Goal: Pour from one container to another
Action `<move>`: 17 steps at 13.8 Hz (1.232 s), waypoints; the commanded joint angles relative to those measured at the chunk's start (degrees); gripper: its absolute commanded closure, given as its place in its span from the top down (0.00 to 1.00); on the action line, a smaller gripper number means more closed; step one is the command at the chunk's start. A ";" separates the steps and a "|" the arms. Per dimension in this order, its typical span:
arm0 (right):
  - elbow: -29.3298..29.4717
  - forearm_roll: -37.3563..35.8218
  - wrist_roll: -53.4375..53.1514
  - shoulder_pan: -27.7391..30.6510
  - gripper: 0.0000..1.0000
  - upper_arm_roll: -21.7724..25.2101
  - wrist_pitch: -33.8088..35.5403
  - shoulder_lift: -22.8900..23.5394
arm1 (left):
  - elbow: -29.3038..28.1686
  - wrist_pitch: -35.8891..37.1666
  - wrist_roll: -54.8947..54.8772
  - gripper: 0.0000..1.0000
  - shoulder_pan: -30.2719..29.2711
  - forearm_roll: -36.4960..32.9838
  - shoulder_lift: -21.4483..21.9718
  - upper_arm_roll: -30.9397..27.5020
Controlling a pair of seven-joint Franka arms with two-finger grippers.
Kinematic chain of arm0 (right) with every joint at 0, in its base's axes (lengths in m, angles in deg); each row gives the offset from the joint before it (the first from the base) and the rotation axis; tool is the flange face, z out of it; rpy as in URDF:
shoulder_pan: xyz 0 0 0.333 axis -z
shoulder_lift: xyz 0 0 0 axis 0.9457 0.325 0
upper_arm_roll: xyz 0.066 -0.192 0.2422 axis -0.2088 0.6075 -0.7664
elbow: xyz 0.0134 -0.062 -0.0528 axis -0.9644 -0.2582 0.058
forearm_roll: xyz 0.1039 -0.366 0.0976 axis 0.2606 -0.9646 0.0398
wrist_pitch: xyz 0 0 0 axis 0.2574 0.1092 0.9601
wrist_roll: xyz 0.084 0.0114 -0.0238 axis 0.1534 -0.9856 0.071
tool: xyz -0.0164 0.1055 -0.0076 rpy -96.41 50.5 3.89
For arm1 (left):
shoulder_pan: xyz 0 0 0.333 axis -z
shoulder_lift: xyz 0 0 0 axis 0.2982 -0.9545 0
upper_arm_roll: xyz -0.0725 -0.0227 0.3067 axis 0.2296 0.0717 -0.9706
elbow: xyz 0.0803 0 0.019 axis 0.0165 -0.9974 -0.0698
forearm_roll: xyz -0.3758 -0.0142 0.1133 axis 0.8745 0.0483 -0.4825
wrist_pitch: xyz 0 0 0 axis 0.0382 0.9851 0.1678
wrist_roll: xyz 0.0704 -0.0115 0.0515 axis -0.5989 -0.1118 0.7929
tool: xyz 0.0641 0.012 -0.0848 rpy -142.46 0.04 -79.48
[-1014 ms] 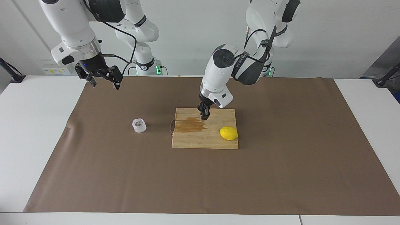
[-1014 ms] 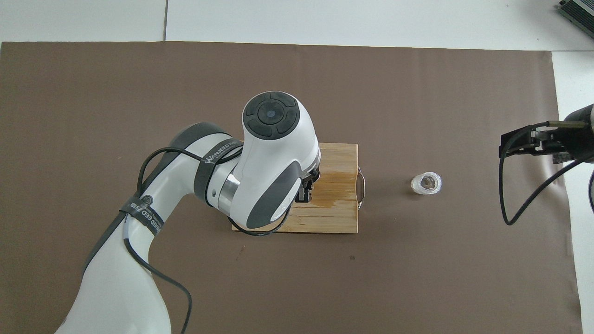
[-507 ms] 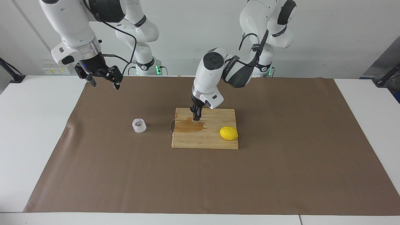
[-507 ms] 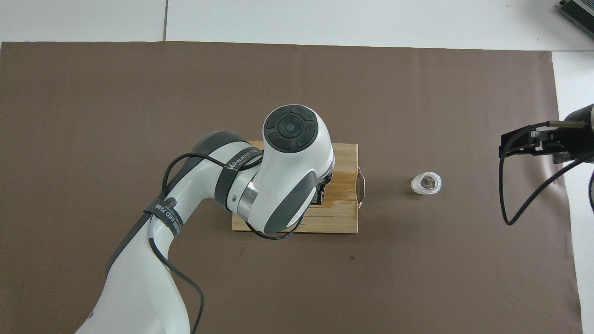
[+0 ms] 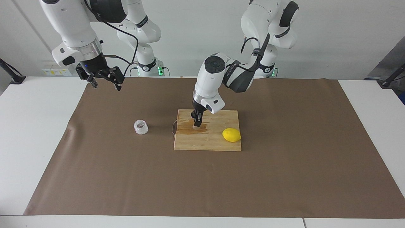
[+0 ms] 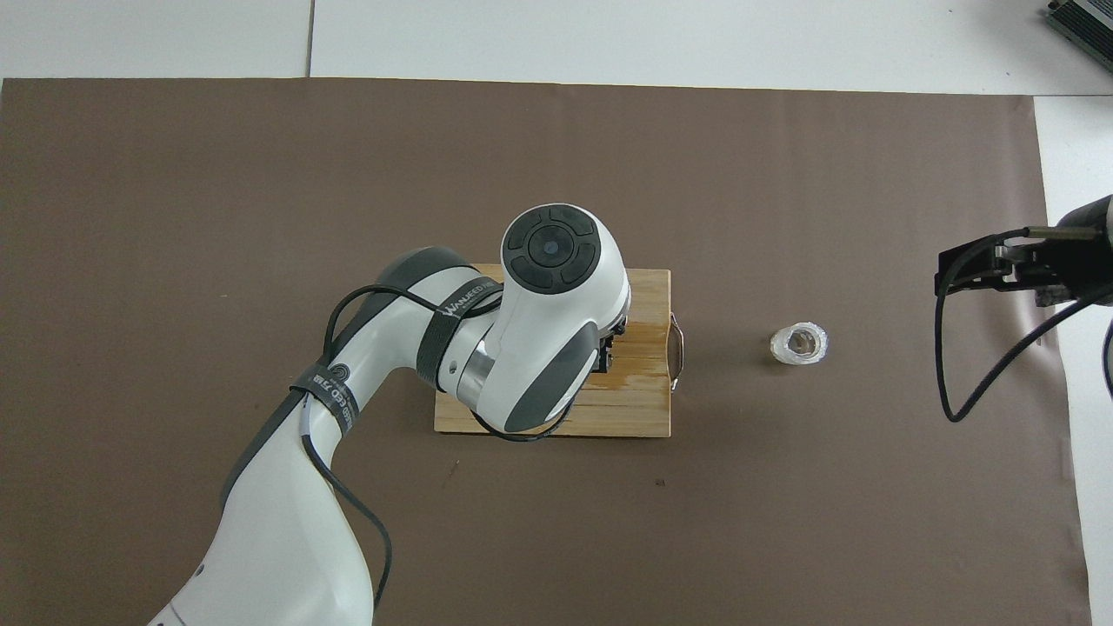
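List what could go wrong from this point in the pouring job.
1. The left pincer, gripping something, hangs low over a wet patch on the cutting board; anything set down there may slip.
2. The lemon lies loose on the same board; a sideways sweep of that arm might roll it off.
3. The ribbed clear cup stands alone on the brown paper; the open right pincer waits raised, and a hasty grab may tip it.

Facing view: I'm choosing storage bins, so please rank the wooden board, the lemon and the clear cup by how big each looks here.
1. Wooden board, clearly largest.
2. Lemon.
3. Clear cup, only slightly smaller than the lemon; they lie about equally near the camera, so it's close.
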 commanded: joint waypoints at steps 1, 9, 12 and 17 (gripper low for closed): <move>-1.79 0.28 0.74 0.56 1.00 -0.15 -1.10 -1.42 | -0.85 -1.57 0.91 0.00 0.86 -1.49 -0.19 -0.74; -1.79 0.28 0.74 0.65 1.00 -0.15 -1.10 -1.42 | -3.13 -3.67 0.56 0.00 0.77 -1.58 -0.02 -0.65; -1.79 0.28 0.74 0.57 1.00 -0.15 -1.10 -1.42 | -3.75 -3.94 0.56 0.01 0.86 -1.58 0.07 -0.65; -1.79 0.28 0.74 0.65 1.00 -0.24 -1.10 -1.42 | -3.75 -4.03 0.74 0.65 0.86 -1.49 0.07 -0.65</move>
